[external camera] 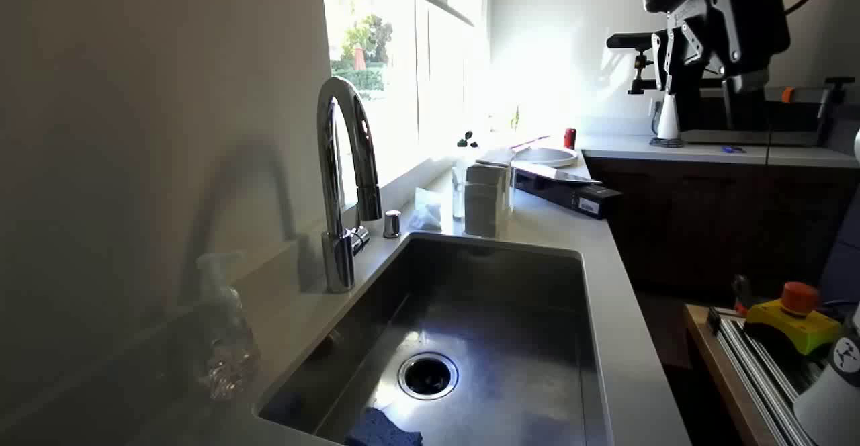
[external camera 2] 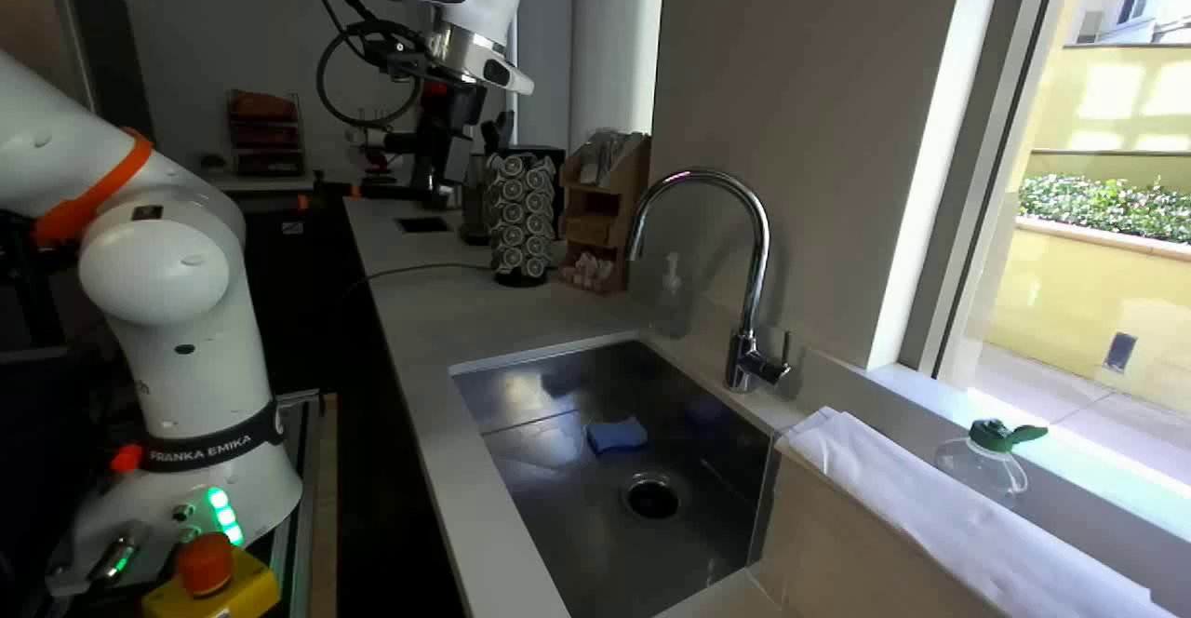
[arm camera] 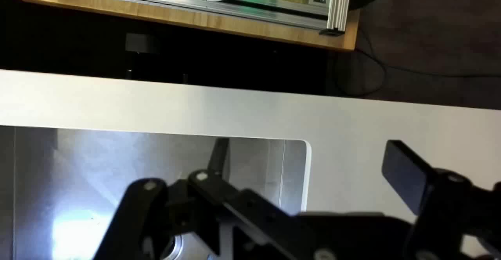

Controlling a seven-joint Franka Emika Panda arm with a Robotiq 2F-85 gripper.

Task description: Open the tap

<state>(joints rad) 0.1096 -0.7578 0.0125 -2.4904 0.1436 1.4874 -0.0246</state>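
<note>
Partly behind claw [arm camera: 308,154], wrist-view drain [arm camera: 177,247]; chrome tap [external camera: 332,184], faint dispenser [external camera: 230,359]

The arm [external camera 2: 153,269] is white and rounded, with orange bands [external camera 2: 93,194] and, round its base [external camera 2: 163,502], a black strap [external camera 2: 207,450] lettered FRANKA EMIKA in white; green lights [external camera 2: 223,514] glow below. Black cables [external camera 2: 322,78] loop beside a shiny metal ring [external camera 2: 465,50]. The end effector [external camera: 714,113] is black, with silvery plates [external camera: 724,15] and round screw heads [arm camera: 202,176]; its pads [arm camera: 405,177] are flat and dark.
</note>
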